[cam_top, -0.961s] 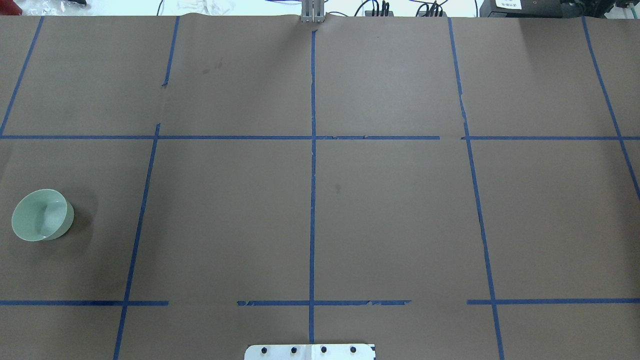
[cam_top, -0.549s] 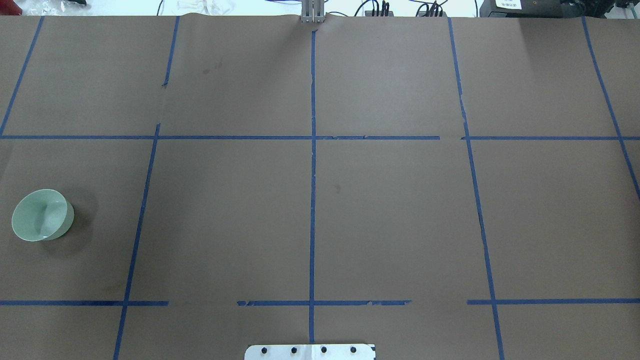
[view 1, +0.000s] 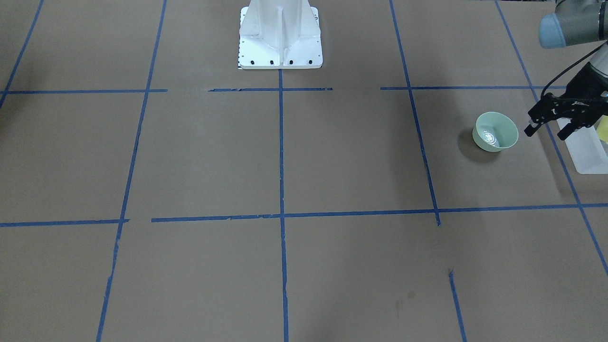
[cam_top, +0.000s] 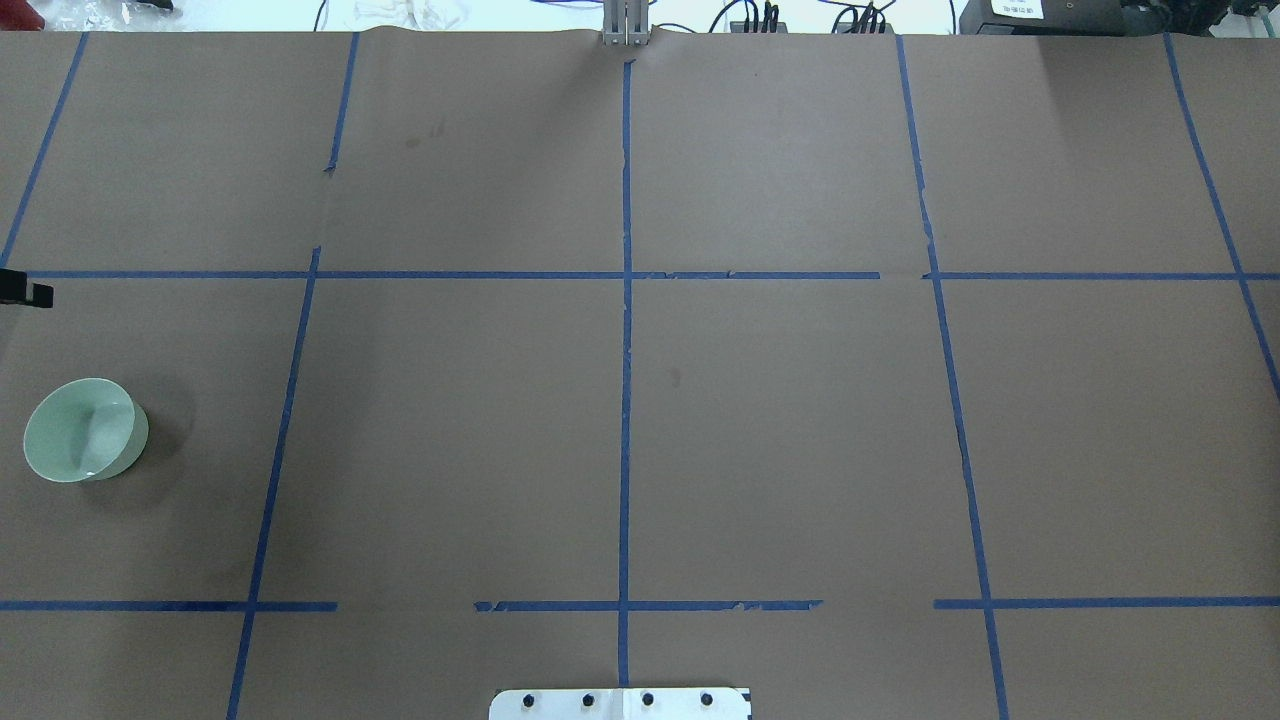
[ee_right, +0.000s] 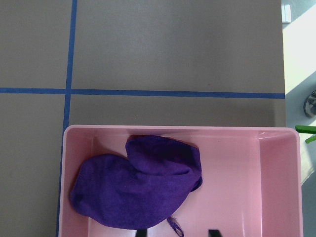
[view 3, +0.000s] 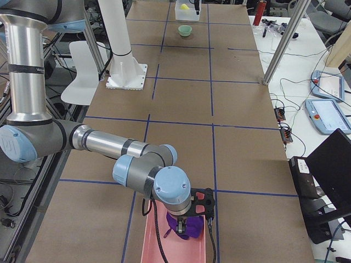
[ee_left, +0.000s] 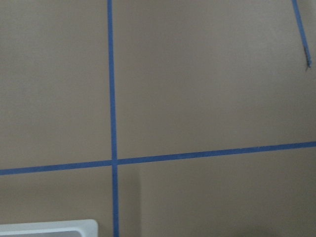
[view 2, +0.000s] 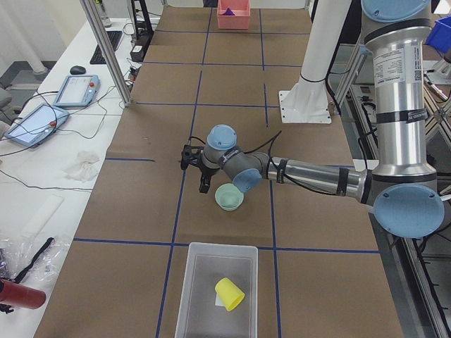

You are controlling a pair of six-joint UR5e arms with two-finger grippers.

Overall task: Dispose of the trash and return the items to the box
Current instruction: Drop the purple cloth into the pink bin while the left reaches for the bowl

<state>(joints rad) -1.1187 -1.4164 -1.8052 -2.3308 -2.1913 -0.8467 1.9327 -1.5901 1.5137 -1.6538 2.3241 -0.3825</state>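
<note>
Left hand (view 1: 547,133) now pokes a black tip into the overhead view's left edge, where half a second ago only bench (cam_top: 640,420) showed. Its fingers stand wide and empty, hovering near the bowl (view 1: 495,132) without touching it. One pale green bowl sits upright on the bench, unmoved, outside the box (view 1: 586,154). One yellow cup (view 2: 229,293) lies tipped inside the one frosted box. Right hand (ee_right: 177,233), fingers apart, hangs over one pink tray (ee_right: 276,187) holding one purple cloth (ee_right: 138,182).

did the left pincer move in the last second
Yes. The left pincer has come in at the overhead view's left edge, just below the horizontal blue tape line.
</note>
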